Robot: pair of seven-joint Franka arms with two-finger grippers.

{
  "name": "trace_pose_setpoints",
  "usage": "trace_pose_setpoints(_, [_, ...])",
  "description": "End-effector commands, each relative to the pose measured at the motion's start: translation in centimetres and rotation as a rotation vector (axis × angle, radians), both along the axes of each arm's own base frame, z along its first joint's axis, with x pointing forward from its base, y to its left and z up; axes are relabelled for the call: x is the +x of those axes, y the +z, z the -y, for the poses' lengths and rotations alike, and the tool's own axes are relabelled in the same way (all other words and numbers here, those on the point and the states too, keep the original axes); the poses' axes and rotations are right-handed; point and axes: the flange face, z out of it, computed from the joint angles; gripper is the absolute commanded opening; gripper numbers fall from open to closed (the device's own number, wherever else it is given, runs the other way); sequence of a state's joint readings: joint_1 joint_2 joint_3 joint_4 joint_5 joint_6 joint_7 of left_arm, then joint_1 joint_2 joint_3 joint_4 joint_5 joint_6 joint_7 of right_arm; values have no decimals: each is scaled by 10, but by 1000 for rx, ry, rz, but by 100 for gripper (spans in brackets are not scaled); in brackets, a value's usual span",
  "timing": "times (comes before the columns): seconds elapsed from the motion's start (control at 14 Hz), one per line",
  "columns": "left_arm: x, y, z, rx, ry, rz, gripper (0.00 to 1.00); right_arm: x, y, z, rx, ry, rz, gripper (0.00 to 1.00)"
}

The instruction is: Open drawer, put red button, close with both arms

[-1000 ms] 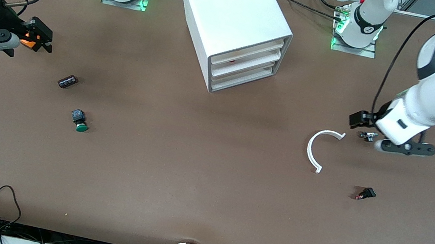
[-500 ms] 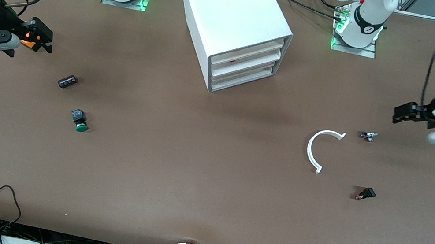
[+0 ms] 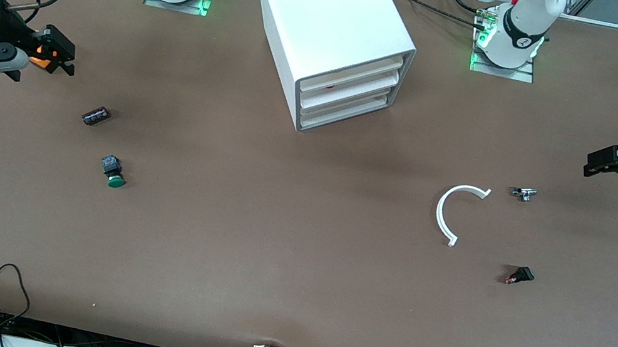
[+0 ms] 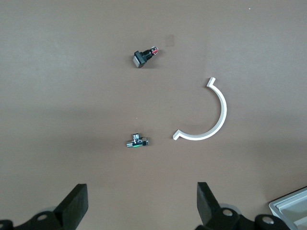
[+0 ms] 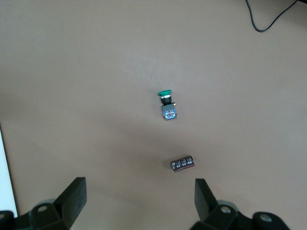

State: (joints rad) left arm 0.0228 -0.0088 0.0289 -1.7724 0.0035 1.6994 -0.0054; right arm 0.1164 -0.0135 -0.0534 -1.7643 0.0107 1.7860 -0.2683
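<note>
- The cabinet (image 3: 334, 31) stands on the counter (image 3: 267, 268) between the two arm bases.
- Toward the right arm's end, the cylinder (image 3: 96, 115) lies farther from the front camera than the capped button (image 3: 113, 171).
- Toward the left arm's end, the curved strip (image 3: 450, 211) lies beside the metal fitting (image 3: 524, 193); the small switch (image 3: 520, 275) lies nearer the camera.

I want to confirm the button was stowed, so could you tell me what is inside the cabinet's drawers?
A small red spot shows through the gap above the second drawer of the white cabinet. All drawers are pushed in, so their contents are otherwise covered.
</note>
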Motion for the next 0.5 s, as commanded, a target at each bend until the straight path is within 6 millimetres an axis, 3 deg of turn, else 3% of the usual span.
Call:
trace_pose_setpoints(0.0, [-12, 26, 0, 18, -17, 23, 100, 3, 5, -1, 3, -3, 3, 100])
trace_pose_setpoints(0.43, [-8, 47, 5, 23, -6, 60, 100, 4, 4, -1, 3, -3, 1, 100])
